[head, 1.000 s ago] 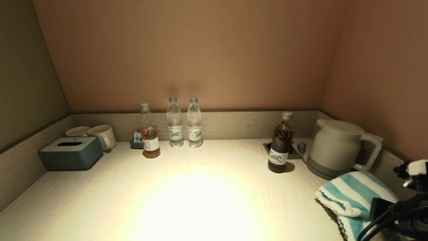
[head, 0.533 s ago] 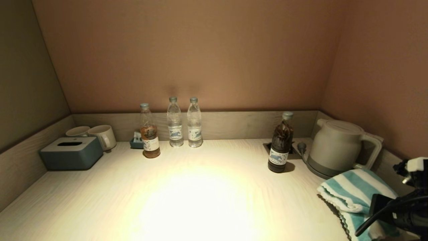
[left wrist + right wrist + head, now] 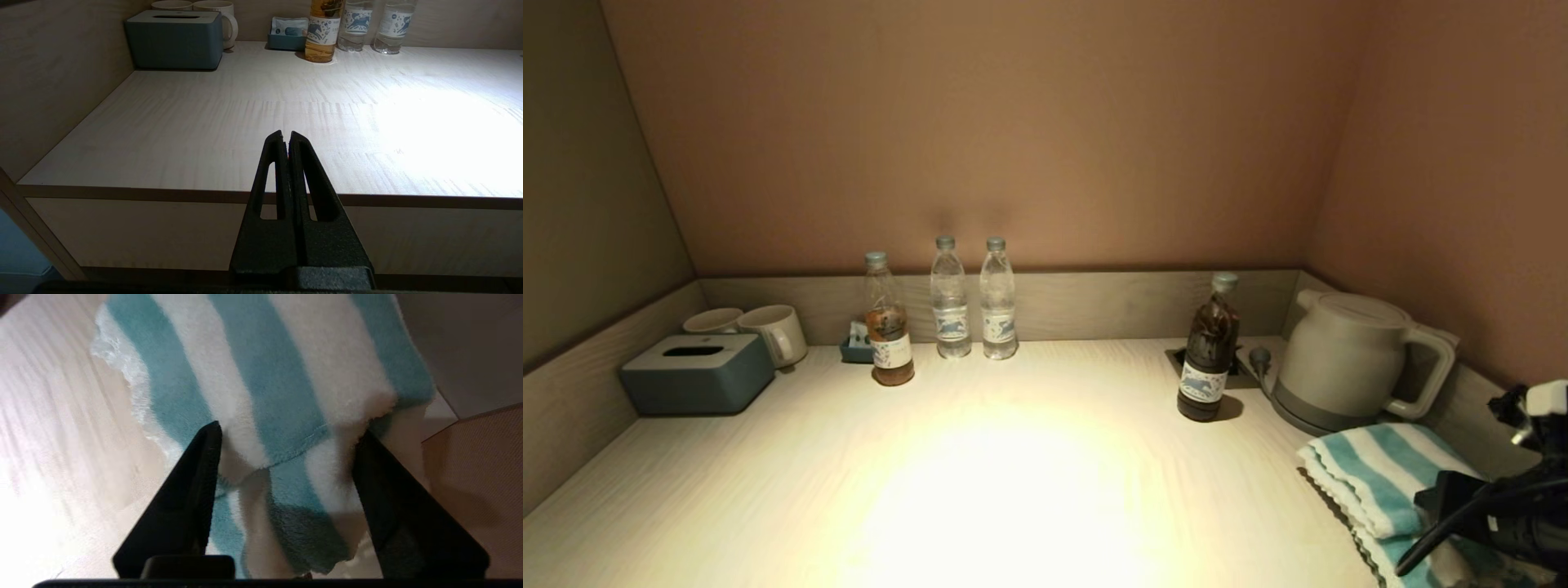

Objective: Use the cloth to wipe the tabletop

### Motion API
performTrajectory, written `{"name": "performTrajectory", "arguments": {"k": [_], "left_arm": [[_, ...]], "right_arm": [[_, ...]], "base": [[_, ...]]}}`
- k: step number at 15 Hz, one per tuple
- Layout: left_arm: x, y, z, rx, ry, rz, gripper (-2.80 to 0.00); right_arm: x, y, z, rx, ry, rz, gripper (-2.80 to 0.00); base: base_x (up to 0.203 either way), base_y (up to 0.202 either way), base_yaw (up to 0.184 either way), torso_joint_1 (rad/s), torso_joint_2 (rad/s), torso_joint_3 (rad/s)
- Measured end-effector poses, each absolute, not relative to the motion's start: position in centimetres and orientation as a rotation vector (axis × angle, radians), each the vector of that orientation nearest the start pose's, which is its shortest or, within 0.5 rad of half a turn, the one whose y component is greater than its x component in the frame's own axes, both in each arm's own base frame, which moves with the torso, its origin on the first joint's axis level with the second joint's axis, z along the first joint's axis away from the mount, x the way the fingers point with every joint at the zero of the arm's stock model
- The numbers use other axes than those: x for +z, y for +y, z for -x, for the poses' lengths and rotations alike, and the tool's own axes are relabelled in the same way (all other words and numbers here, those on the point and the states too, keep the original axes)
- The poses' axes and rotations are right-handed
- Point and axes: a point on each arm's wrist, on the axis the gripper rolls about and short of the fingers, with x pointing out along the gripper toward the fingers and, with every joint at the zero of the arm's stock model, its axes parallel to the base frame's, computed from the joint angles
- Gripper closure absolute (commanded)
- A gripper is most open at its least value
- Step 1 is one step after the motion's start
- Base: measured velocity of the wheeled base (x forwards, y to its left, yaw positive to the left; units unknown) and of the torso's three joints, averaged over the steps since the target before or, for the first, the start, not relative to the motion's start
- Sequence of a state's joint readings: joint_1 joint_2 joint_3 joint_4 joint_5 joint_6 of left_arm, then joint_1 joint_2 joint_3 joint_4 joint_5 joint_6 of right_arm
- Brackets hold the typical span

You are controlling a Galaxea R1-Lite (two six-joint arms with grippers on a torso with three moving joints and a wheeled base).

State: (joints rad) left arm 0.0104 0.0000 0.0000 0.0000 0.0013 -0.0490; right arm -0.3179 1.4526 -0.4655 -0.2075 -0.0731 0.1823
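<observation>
Cloth (image 3: 1372,478) lies folded at the near right corner of the tabletop (image 3: 1013,490), just in front of the kettle (image 3: 1352,359). Right gripper (image 3: 286,437) sits above it, fingers spread wide apart, one to each side of a raised fold (whether the tips press the fabric is unclear). Left gripper (image 3: 285,136) hangs off the table's front edge, fingers pressed together, holding nothing.

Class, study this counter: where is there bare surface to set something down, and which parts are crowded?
The tabletop is bare across its lit middle and front, from the tissue box over to the cloth. A smaller gap lies between the two water bottles and the dark bottle. The left back corner with mugs and the right side by the kettle are crowded.
</observation>
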Motion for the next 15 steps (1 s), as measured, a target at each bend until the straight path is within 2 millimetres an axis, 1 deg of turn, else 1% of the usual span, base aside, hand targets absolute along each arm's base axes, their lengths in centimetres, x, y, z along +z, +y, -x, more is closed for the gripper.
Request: {"name": "performTrajectory", "arguments": {"k": [4,8,10,12,13,15], "left_arm": [[7.5,0.0,2.3,0.012,0.000,0.050,0.00],[7.5,0.0,2.3,0.012,0.000,0.049,0.00],[7.5,0.0,2.3,0.012,0.000,0.049,0.00],[7.5,0.0,2.3,0.011,0.000,0.049,0.00],[7.5,0.0,2.3,0.011,0.000,0.049,0.00],[7.5,0.0,2.3,0.012,0.000,0.049,0.00]], "right_arm": [[14.3,-5.8,-17.1,-0.428,0.645,-0.221,-2.80],[16.7,-4.9,-14.3,-0.406,0.531,-0.146,-2.80],[17.4,-4.4,-13.1,-0.392,0.500,-0.112,-2.80],[18.1,-3.8,-11.3,-0.362,0.448,-0.080,-2.80],[18.5,-3.3,-10.2,-0.341,0.410,-0.062,0.00],[19.3,-2.4,-7.7,-0.285,0.334,-0.023,0.00]], "base": [[0.000,0.000,0.000,0.000,0.00,0.000],[0.000,0.000,0.000,0.000,0.00,0.000],[0.000,0.000,0.000,0.000,0.00,0.000],[0.000,0.000,0.000,0.000,0.00,0.000],[0.000,0.000,0.000,0.000,0.00,0.000],[0.000,0.000,0.000,0.000,0.00,0.000]]}}
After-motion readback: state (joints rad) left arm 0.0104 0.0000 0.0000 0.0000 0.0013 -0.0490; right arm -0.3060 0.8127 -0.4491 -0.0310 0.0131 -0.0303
